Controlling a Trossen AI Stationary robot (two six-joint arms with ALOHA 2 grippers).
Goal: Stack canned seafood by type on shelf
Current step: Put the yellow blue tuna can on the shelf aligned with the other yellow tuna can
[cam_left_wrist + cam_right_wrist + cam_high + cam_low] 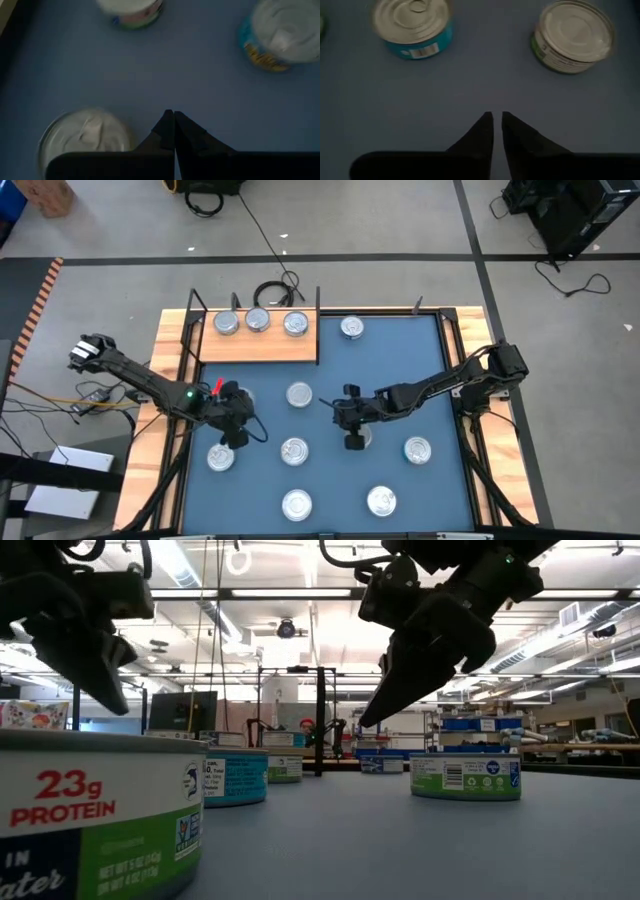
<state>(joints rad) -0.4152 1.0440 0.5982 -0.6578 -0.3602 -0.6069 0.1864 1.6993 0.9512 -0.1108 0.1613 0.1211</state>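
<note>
Three low round silver tins (258, 321) stand in a row on the light-brown wooden shelf board (262, 346); nine more lie scattered on the blue mat (440, 380). Left gripper (238, 438) — fingers pressed together, empty. Right gripper (355, 442) — fingertips slightly apart, holding nothing.

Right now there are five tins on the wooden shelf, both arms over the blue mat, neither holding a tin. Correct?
Not quite: the shelf carries three tins, not five, as the high view shows. The rest holds: the left gripper and right gripper are over the blue mat, neither holding a tin.
</note>
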